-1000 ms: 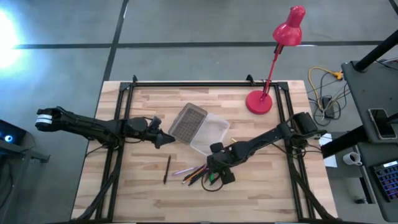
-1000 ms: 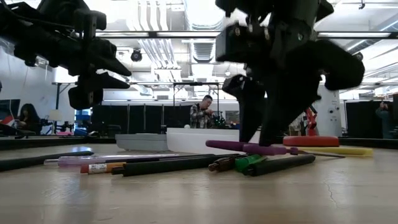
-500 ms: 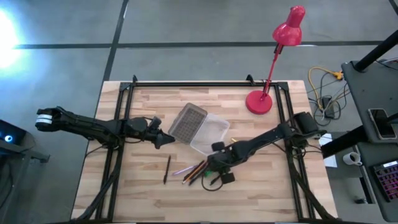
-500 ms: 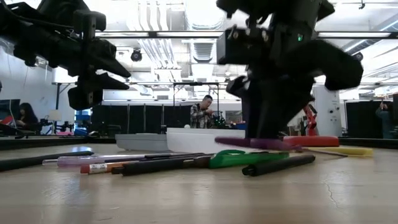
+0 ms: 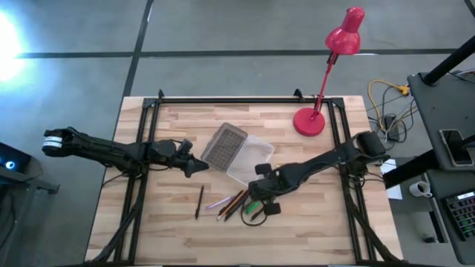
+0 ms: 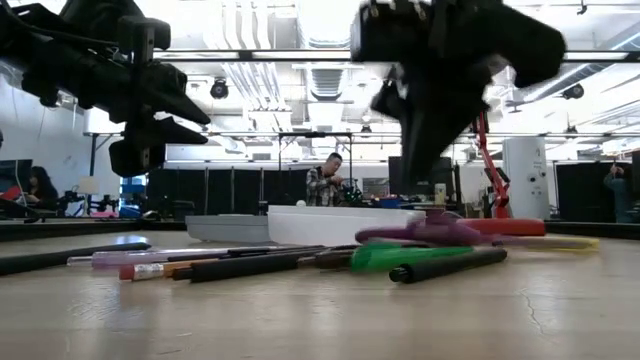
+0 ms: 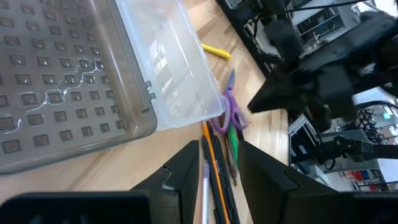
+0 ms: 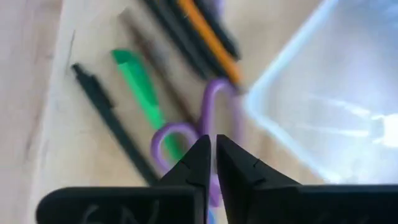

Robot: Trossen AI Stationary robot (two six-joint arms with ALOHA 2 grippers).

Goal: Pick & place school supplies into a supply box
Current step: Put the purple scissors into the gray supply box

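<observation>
Item: right tool (image 8: 212, 146), fingers pinched together over the purple loop (image 8: 186, 134) at frame centre with nothing gripped; you should reopen and straddle it.

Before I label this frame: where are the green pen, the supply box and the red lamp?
green pen (image 6: 405, 254), low view, middle of barrel.
supply box (image 5: 251, 159), high view, clear tray's floor.
red lamp (image 5: 309, 122), high view, round base.
</observation>
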